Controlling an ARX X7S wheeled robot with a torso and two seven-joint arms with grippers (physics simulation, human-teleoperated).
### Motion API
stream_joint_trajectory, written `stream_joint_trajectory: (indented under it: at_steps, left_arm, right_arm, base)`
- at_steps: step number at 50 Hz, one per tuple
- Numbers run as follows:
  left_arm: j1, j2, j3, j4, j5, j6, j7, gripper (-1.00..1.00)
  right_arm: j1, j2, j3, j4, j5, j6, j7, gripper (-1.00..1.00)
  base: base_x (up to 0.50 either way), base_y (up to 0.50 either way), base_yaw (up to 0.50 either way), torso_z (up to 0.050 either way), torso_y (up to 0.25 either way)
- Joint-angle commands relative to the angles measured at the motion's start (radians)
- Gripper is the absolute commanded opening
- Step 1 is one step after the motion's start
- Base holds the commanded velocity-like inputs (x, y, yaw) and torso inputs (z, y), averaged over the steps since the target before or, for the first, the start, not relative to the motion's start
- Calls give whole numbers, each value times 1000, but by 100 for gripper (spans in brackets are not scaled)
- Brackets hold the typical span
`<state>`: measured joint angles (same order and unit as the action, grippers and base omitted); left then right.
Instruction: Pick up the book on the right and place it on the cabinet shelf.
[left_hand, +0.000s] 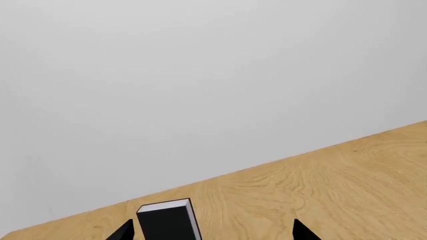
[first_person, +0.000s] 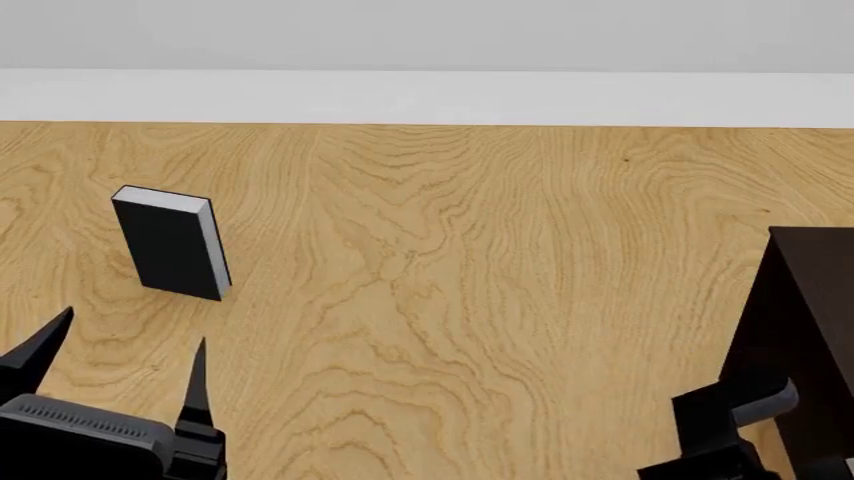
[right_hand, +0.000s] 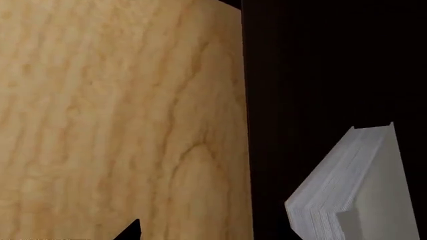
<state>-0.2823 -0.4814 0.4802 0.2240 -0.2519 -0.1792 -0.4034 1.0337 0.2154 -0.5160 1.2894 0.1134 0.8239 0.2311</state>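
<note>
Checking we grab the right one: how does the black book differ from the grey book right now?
Colour: the black book has a black cover; the grey book is light grey. Place: the black book stands upright on the table ahead of the left gripper; the grey book shows only in the right wrist view, tilted against the dark cabinet. Both have white page edges and no title.

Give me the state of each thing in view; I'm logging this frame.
black book: standing upright on the table, untouched.
grey book: tilted, against the dark cabinet.
left pincer: open, empty, short of the black book.
right pincer: beside the cabinet; whether it grips the grey book cannot be told.
</note>
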Motion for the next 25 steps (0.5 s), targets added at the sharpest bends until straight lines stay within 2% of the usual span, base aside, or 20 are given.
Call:
stream_joint_trajectory:
  at_steps: [1, 25]
  left_arm:
    - [2, -3, 1, 8, -1, -4, -3, 100]
    - [0, -5, 0, 2, -6, 5, -3, 100]
  right_arm:
    - [-6, 1, -97, 19, -124, -11, 8, 100]
    - [15, -93, -159, 18, -131, -116, -60, 100]
  base:
    - [0, 0, 0, 0, 0]
    - [0, 0, 0, 0, 0]
